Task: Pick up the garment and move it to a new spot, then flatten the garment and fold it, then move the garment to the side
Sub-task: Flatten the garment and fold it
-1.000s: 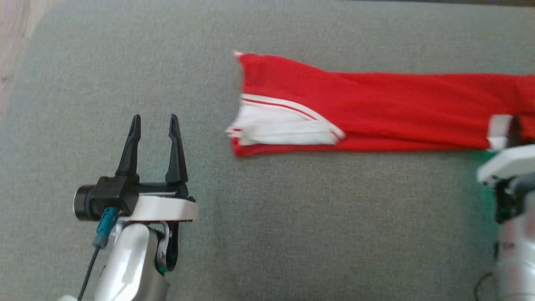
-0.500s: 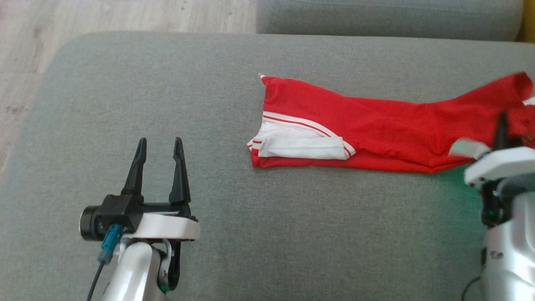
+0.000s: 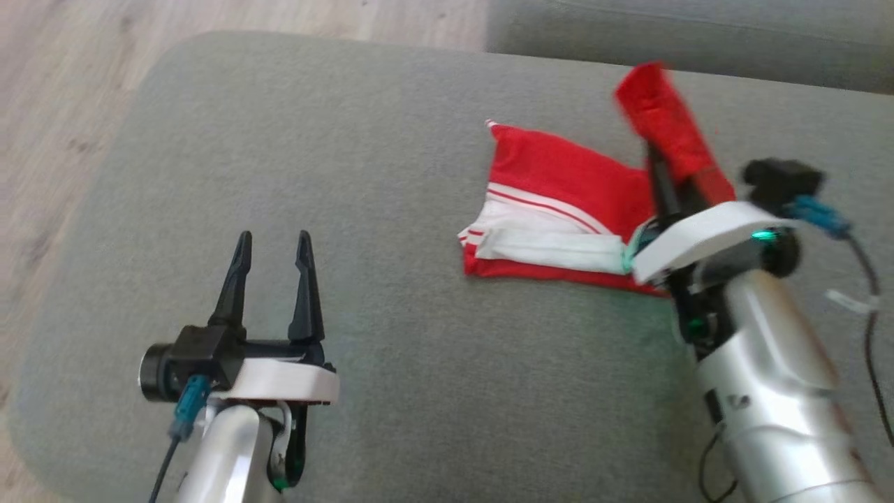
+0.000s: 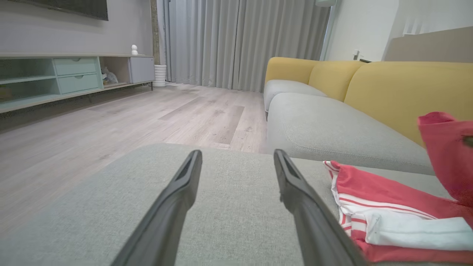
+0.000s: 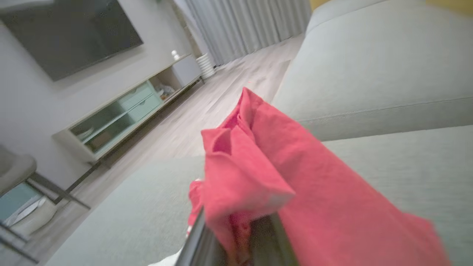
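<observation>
The garment [image 3: 559,209] is red with white stripes and a white panel, and it lies on the grey sofa cushion [image 3: 391,335]. My right gripper [image 3: 656,164] is shut on the garment's right end, which stands lifted above the rest [image 3: 660,119]. In the right wrist view red cloth [image 5: 258,177] drapes over the fingers and hides their tips. My left gripper [image 3: 272,244] hovers open over bare cushion, well left of the garment, with nothing between its fingers [image 4: 177,199]. The left wrist view shows the garment [image 4: 388,218] at lower right.
A second grey seat cushion [image 3: 684,31] lies behind the first, with yellow backrests [image 4: 399,88]. Wooden floor [image 3: 63,91] runs past the cushion's left edge. A TV cabinet [image 4: 66,74] and curtains [image 4: 240,40] stand far off.
The right gripper has carried the garment's right end up and leftward, over the part lying flat. The head view has shifted too. The left gripper has stayed open but moved a little leftward.
</observation>
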Motion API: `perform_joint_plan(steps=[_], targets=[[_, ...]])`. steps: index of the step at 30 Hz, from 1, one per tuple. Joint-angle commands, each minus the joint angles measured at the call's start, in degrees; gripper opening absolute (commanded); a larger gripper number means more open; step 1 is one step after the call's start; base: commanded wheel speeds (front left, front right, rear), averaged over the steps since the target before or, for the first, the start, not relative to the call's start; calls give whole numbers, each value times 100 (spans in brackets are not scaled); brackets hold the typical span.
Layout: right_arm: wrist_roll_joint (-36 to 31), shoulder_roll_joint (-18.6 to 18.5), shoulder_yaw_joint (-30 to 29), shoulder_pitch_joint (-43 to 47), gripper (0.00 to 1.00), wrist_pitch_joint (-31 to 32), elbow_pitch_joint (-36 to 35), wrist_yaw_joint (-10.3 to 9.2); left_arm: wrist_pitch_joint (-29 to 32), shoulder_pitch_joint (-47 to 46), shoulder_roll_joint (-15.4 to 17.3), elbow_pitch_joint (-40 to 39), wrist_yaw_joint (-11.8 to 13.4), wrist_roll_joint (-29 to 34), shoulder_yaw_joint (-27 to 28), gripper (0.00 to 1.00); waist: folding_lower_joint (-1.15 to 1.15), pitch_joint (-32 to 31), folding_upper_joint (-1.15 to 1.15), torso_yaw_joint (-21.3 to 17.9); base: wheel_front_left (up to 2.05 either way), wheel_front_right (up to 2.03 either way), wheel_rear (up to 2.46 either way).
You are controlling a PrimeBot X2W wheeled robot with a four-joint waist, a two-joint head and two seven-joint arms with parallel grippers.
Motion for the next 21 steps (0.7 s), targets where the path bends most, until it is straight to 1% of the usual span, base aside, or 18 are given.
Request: perform_joint_plan(steps=[1, 5, 6, 14, 21], targets=[[146, 58, 359, -267, 0, -112, -41, 39, -29, -142, 46, -163, 9, -54, 103, 100, 0, 97, 0, 162, 0, 0, 0], [298, 58, 952, -466, 0, -343, 450, 39, -29, -199, 46, -159, 16, -106, -8, 100, 0, 243, 0, 377, 0, 0, 0], [298, 58, 952, -466, 0, -343, 450, 39, -29, -199, 46, -159, 16, -106, -8, 100, 0, 243, 0, 377, 0, 0, 0], [652, 58, 1523, -874, 0, -846, 1351, 39, -29, -285, 46, -137, 71, -240, -178, 100, 0, 443, 0, 757, 0, 0, 0], [889, 58, 1951, -1033, 0, -1051, 1896, 39, -29, -278, 46, -105, 121, -338, -269, 100, 0, 436, 0, 918, 0, 0, 0]])
